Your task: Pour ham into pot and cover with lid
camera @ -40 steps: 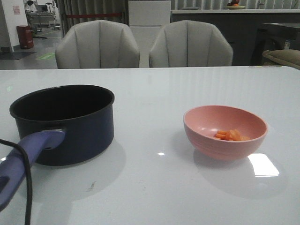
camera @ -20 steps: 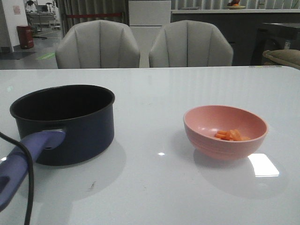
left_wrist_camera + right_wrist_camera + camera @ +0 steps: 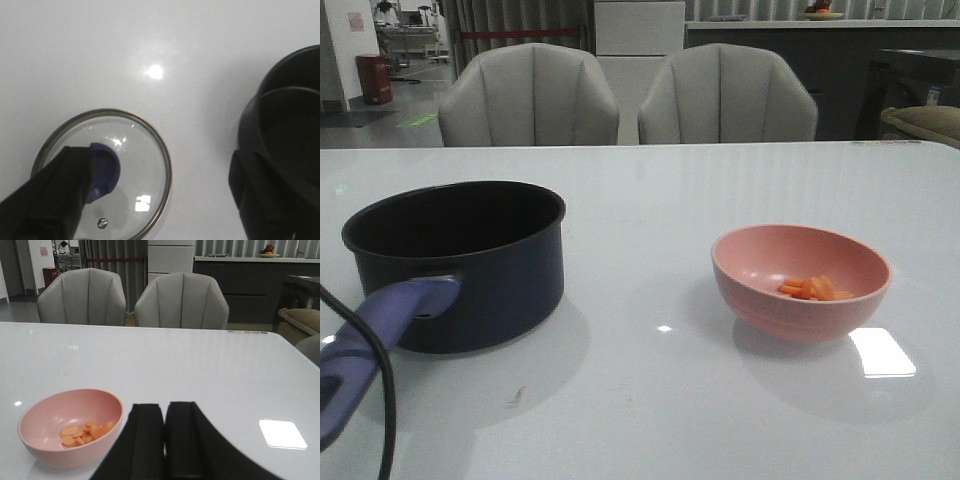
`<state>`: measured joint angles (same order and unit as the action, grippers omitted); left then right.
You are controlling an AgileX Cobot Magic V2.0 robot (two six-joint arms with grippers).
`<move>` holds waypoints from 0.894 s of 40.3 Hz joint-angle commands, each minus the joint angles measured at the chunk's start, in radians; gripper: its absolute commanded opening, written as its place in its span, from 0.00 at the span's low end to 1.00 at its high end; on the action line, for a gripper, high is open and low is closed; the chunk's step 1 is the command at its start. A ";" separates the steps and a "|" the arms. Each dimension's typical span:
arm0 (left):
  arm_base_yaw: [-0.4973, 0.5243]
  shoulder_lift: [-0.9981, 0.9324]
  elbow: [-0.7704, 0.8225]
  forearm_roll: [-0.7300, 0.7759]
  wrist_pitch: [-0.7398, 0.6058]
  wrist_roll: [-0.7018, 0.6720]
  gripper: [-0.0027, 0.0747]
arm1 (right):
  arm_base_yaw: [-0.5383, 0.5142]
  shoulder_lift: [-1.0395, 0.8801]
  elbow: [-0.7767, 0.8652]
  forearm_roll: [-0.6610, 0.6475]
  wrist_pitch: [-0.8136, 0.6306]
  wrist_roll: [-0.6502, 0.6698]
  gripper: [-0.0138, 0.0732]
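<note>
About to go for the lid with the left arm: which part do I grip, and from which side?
Grip the blue-purple knob at the centre of the lid, coming straight down. The lid lies flat on the table beside the pot, its thin rim offering little hold. The open left gripper already straddles it.

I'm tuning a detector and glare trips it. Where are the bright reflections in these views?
Front view: a bright rectangular reflection on the table beside the pink bowl, plus a small spot. Left wrist view: a round hotspot above the lid, small glints on its glass. Right wrist view: a white rectangle on the tabletop.
</note>
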<state>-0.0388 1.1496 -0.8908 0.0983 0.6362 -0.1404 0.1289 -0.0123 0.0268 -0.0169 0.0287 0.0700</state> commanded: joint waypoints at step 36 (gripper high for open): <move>-0.242 -0.983 0.540 -0.088 -0.411 -0.003 0.77 | -0.002 -0.018 -0.005 -0.012 -0.085 0.004 0.34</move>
<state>-0.2733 0.1857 -0.3505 0.0196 0.3656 -0.1404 0.1289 -0.0123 0.0268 -0.0169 0.0287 0.0700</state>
